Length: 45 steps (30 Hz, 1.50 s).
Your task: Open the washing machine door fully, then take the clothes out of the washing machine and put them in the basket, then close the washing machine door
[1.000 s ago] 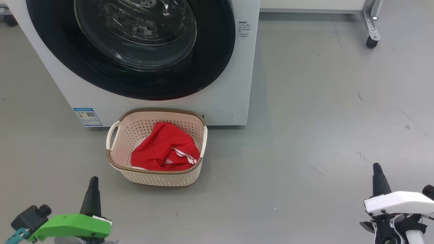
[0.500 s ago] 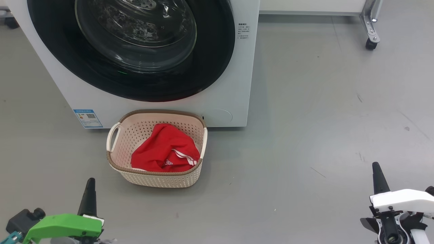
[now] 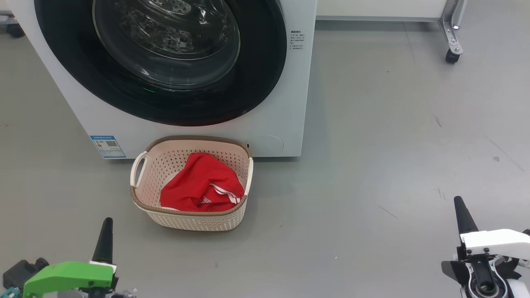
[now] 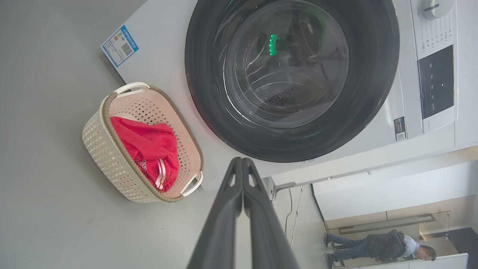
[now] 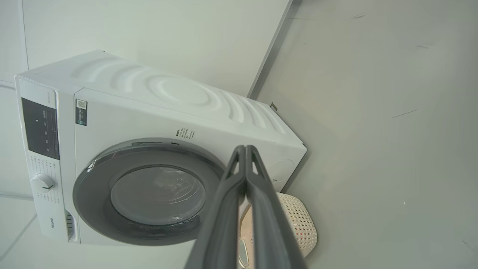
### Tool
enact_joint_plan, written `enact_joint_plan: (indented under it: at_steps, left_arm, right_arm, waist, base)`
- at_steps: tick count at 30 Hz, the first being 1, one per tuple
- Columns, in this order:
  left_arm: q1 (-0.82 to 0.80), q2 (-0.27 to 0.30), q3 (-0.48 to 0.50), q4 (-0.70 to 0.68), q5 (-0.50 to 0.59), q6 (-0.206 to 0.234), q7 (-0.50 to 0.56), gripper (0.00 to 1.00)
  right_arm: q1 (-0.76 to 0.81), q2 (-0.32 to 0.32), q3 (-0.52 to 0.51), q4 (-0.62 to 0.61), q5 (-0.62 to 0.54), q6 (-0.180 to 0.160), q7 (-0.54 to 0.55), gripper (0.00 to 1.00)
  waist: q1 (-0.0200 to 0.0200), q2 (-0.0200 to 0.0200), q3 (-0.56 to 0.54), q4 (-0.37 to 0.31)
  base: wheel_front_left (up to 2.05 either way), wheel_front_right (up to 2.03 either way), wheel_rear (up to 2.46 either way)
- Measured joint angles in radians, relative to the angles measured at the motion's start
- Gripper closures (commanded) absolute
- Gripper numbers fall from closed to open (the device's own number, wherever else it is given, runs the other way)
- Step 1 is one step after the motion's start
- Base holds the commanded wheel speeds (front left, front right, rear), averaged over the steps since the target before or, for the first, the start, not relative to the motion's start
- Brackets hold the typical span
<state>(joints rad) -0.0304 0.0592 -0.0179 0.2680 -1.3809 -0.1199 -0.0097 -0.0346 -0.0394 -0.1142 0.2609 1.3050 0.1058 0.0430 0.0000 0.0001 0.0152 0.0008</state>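
The white washing machine [image 3: 285, 103] stands at the top left of the head view, and its black-rimmed glass door [image 3: 165, 62] sits flush against the front, closed. On the floor right in front of it is the cream basket [image 3: 194, 219], and the red clothes [image 3: 198, 184] with white trim lie inside. My left gripper [image 3: 105, 229] is low at the left, shut and holding nothing, well short of the basket. At the lower right my right gripper [image 3: 460, 209] is shut and empty too. The left wrist view shows the door [image 4: 291, 78], the basket [image 4: 108, 160] and the clothes [image 4: 149, 145]; the right wrist view shows the machine [image 5: 179, 112] and the door [image 5: 149, 190].
Grey floor stretches out to the right of the machine. A white frame on a castor [image 3: 451, 56] stands at the back right. In the left wrist view a person [image 4: 381, 246] stands far off beyond the machine.
The head view has shifted slightly, so machine and basket sit a little lower in the picture. Both grippers have stayed almost where they were, still shut.
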Motion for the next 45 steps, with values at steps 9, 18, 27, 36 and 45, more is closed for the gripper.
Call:
enact_joint_plan:
  at_steps: [9,18,27,36,45]
  left_arm:
    - [-0.002,0.005,0.012,0.001,-0.099,0.0,0.024,1.0]
    - [-0.013,0.009,0.021,0.002,-0.188,0.0,0.048,1.0]
    - [-0.018,0.012,0.032,0.003,-0.274,0.0,0.069,1.0]
    - [-0.022,0.013,0.033,0.005,-0.274,0.0,0.07,1.0]
    - [-0.022,0.013,0.034,0.006,-0.274,0.0,0.07,1.0]
  right_arm:
    - [-0.009,0.0,-0.009,0.006,0.102,0.006,0.024,1.0]
    - [-0.02,0.0,-0.019,0.011,0.202,0.008,0.051,1.0]
    - [-0.026,0.0,-0.029,0.017,0.291,0.016,0.072,1.0]
    - [-0.026,0.0,-0.029,0.018,0.291,0.016,0.072,1.0]
    - [-0.026,0.0,-0.029,0.018,0.291,0.016,0.072,1.0]
  waist:
    - [0.0,0.0,-0.004,0.0]
    - [0.0,0.0,-0.009,-0.001]
    - [0.0,0.0,-0.012,-0.001]
    - [0.0,0.0,-0.013,-0.001]
    - [0.0,0.0,-0.012,-0.001]
  base:
    - [0.0,0.0,0.0]
    - [0.0,0.0,0.0]
    - [0.0,0.0,0.0]
    - [0.0,0.0,0.0]
    - [0.0,0.0,0.0]
